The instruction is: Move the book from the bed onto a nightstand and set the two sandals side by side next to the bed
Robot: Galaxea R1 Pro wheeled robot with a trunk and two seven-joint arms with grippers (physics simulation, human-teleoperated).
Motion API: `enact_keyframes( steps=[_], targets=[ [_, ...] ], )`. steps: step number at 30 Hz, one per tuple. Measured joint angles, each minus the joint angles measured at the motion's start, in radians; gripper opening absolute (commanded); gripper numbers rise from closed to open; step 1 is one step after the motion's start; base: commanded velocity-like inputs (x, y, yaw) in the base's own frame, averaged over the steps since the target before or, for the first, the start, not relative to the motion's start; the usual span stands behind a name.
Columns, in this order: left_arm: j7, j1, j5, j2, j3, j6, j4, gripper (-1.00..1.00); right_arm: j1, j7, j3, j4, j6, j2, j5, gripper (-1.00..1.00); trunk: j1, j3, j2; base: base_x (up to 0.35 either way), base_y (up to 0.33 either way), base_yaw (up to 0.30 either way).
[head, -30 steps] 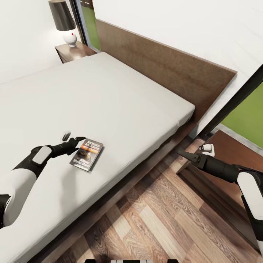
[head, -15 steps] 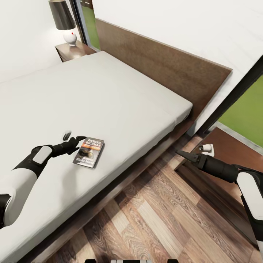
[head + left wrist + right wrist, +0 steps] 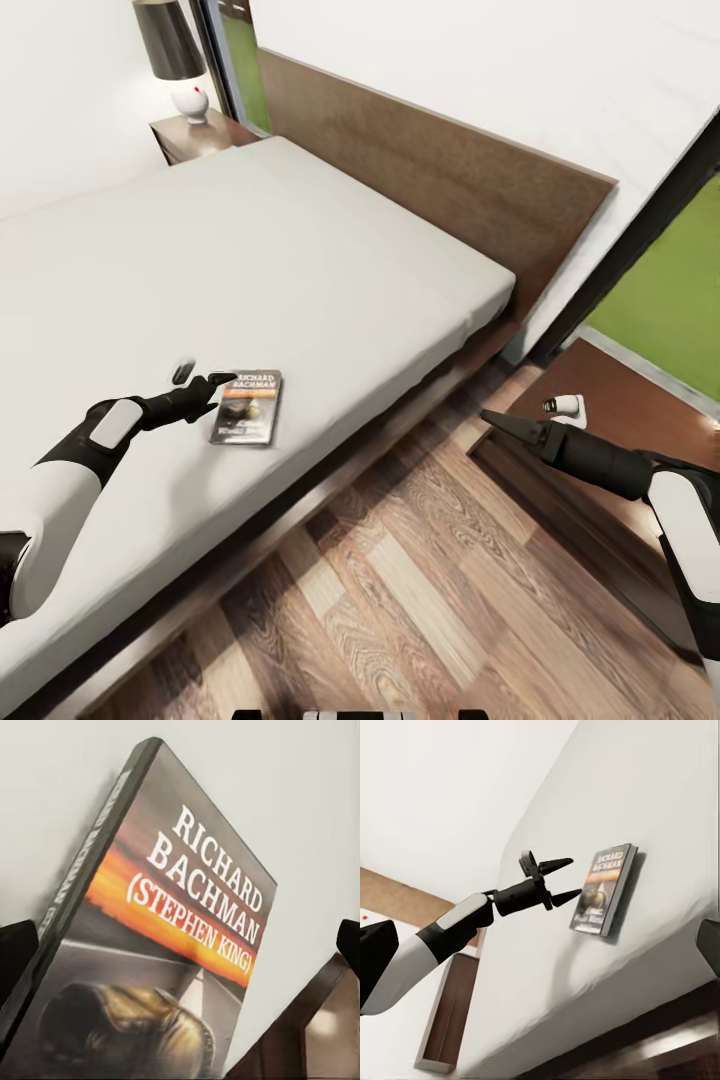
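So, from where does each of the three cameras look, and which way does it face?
Head view: high, facing down over the bed; both arms show, left pincer beside the book.
Left wrist view: behind the pincer, close on the book; dark fingertips at the edges.
Right wrist view: faces the bed's side, left pincer, book.
All share the book.

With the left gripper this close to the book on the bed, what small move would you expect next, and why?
Probably a short push forward of the left gripper so its fingers straddle the book's near edge, then close. It is open, its fingers spread just short of the cover, and the book lies flat on the bed, ungrasped. The right wrist view shows a gap remaining between the upper fingertip and the book.
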State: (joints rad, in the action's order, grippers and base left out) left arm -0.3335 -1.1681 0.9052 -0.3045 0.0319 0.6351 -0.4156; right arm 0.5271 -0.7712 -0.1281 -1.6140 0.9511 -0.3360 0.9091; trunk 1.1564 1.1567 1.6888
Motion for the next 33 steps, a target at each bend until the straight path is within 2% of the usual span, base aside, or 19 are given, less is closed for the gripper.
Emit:
enact_keyframes(
  steps=[6, 17, 33],
  targets=[
    [-0.001, 0.001, 0.000, 0.000, -0.001, 0.000, 0.000, 1.00, 0.000, 0.000, 0.000, 0.000, 0.000, 0.000, 0.000, 1.00, 0.000, 0.000, 0.000, -0.111, -0.080, -0.017],
    [-0.007, 0.001, 0.000, 0.000, -0.001, 0.000, 0.000, 1.00, 0.000, 0.000, 0.000, 0.000, 0.000, 0.000, 0.000, 1.00, 0.000, 0.000, 0.000, -0.011, -0.008, -0.145],
    [-0.012, 0.001, 0.000, 0.000, 0.000, 0.000, 0.000, 1.00, 0.000, 0.000, 0.000, 0.000, 0.000, 0.000, 0.000, 1.00, 0.000, 0.000, 0.000, -0.001, -0.003, -0.018]
  ],
)
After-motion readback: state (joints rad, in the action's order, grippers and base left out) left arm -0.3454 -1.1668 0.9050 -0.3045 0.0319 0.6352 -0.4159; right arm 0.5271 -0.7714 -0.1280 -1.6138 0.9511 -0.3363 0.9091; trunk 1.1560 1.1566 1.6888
